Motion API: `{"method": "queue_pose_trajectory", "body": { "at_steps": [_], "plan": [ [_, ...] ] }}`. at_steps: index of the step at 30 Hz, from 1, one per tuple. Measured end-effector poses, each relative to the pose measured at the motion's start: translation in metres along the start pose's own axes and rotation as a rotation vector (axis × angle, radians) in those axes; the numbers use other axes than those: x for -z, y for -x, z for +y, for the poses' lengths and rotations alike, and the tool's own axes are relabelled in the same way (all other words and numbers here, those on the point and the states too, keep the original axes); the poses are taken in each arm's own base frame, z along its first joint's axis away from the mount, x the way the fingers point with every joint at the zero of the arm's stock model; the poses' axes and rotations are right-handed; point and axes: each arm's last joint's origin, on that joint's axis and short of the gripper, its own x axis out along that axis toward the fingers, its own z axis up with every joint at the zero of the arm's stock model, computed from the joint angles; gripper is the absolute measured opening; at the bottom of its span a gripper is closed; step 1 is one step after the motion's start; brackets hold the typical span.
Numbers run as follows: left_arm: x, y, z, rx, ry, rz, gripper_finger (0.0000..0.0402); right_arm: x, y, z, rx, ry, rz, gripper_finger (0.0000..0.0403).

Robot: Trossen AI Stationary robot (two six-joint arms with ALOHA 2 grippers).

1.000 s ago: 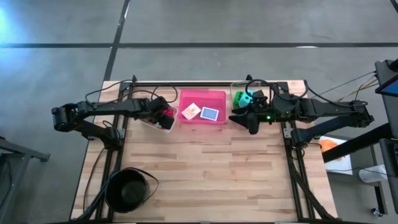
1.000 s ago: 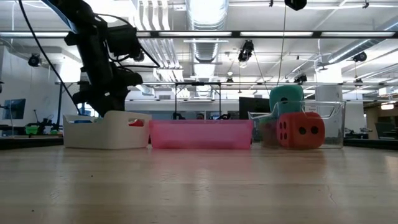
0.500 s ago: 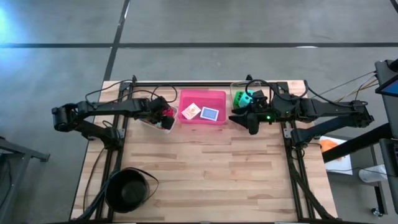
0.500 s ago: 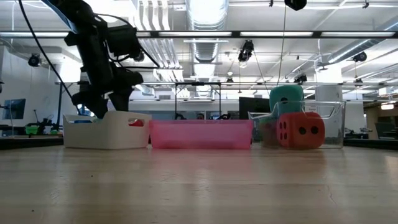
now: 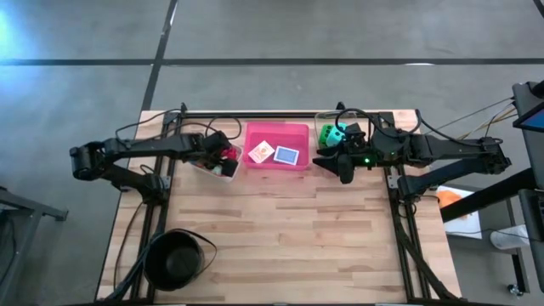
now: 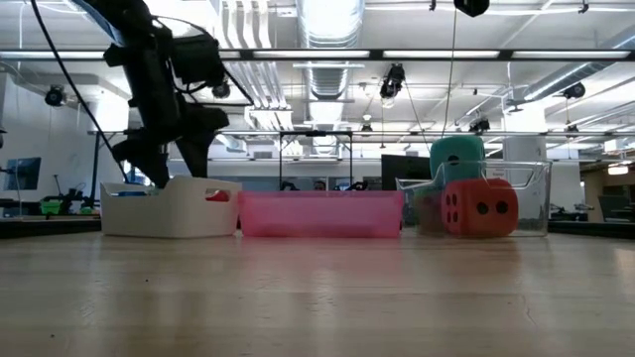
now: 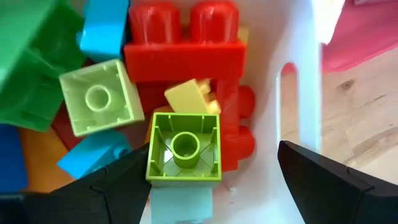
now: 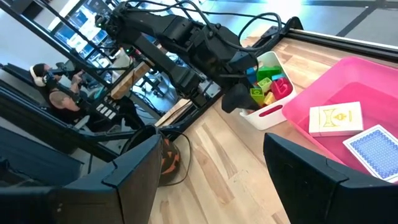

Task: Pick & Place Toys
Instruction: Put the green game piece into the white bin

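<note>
Many small blocks [image 7: 155, 99] heaped in white tray [image 5: 223, 169], upper left of high view. Left gripper [image 7: 211, 180] poised above, fingers apart, clamped on nothing. Light-green block [image 7: 184, 147] loose just beside one finger [image 7: 115, 186], centre-bottom of wrist view. Best lifted straight up, clear of tray wall. Right gripper [image 8: 208, 165] spread, empty, waiting upper right.

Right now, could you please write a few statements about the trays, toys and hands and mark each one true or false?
1. The left hand is open over the white tray of plastic blocks. True.
2. Two cards lie in the pink tray. True.
3. The black bowl sits between the white and pink trays. False: it is at the table's near left corner.
4. The right hand holds the red die. False: its fingers are open and empty.
</note>
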Motion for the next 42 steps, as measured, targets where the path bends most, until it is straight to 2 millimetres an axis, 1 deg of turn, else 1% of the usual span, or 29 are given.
{"method": "queue_pose_trajectory", "body": {
  "at_steps": [2,6,9,11,14,18,22,25,26,28,31,33,34,36,37,39,42],
  "plan": [
    [-0.003,0.006,-0.003,-0.015,-0.029,-0.019,0.0339,0.000,0.000,0.000,0.000,0.000,0.000,0.0271],
    [-0.005,0.012,-0.008,-0.022,-0.226,-0.041,0.0339,0.000,0.000,0.000,0.000,0.000,0.000,0.0271],
    [-0.003,0.014,-0.007,-0.043,-0.255,-0.009,0.0339,0.000,0.000,0.000,0.001,0.000,-0.001,0.0271],
    [-0.004,0.017,-0.008,-0.029,-0.240,0.003,0.0339,0.000,0.000,0.000,0.001,0.000,-0.001,0.0271],
    [-0.006,0.022,-0.010,0.003,-0.167,-0.007,0.0339,0.000,0.000,0.000,0.001,0.000,-0.001,0.0271],
    [-0.008,0.026,-0.011,-0.007,-0.174,-0.010,0.0339,0.000,0.000,0.000,0.001,0.000,-0.001,0.0271],
    [-0.008,0.025,-0.008,-0.012,-0.079,0.004,0.0339,0.000,0.000,0.000,0.001,0.000,-0.001,0.0271],
    [-0.010,0.024,-0.012,0.060,-0.112,0.025,0.0339,0.000,0.000,0.000,0.001,0.000,-0.001,0.0271],
    [-0.009,0.023,-0.011,0.043,-0.117,0.019,0.0339,0.000,0.000,0.000,0.001,0.000,-0.001,0.0271],
    [-0.007,0.024,-0.007,-0.041,-0.070,0.019,0.0340,0.000,0.000,0.000,0.001,0.000,-0.001,0.0271],
    [-0.008,0.023,-0.006,-0.052,-0.061,0.003,0.0340,0.000,0.000,0.000,0.000,0.000,-0.001,0.0271],
    [-0.006,0.024,-0.004,-0.090,0.004,-0.004,0.0340,0.000,0.000,0.000,0.000,0.000,-0.001,0.0271],
    [-0.006,0.023,-0.005,-0.070,0.022,-0.001,0.0340,0.000,0.000,0.000,0.000,-0.001,-0.001,0.0271],
    [-0.011,0.023,-0.011,0.033,-0.049,-0.012,0.0340,0.000,0.000,0.000,0.000,-0.001,-0.001,0.0271],
    [-0.011,0.024,-0.011,0.017,-0.056,-0.012,0.0340,0.000,0.000,0.000,0.000,-0.001,-0.001,0.0271],
    [-0.006,0.024,-0.004,-0.068,-0.007,0.017,0.0340,0.000,0.000,0.000,0.000,-0.002,-0.001,0.0271],
    [-0.010,0.024,-0.003,-0.052,0.025,-0.008,0.0340,0.000,0.000,0.000,-0.001,-0.004,-0.001,0.0271]
  ]
}}
